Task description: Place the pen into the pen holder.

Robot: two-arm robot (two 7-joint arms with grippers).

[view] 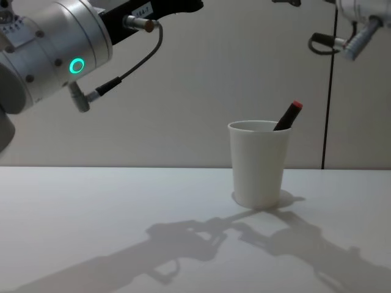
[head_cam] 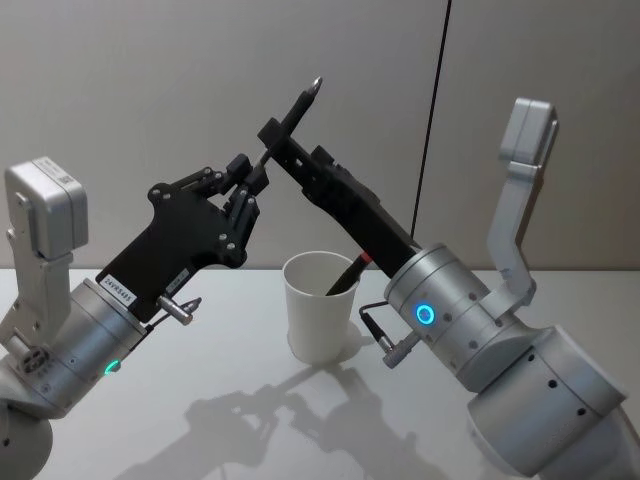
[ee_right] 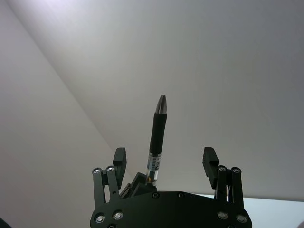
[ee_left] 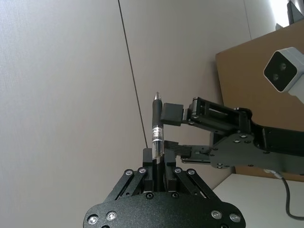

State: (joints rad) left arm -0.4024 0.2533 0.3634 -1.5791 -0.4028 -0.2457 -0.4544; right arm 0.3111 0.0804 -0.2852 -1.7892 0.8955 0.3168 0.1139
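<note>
The left gripper (ee_left: 157, 161), up above the cup (head_cam: 318, 322), is pinched shut on the lower end of the pen (head_cam: 303, 100). The right gripper (ee_right: 164, 159) reaches in from the cup's right, its fingers spread wide on either side of the barrel. A white label (head_cam: 121, 290) on the left gripper's side and the pen's clear band both carry print too small to read. The pen's long axis runs steeply upward, silver tip uppermost and leaning toward the cup's right, while a red-capped pen (view: 288, 116) leans inside the cup.
</note>
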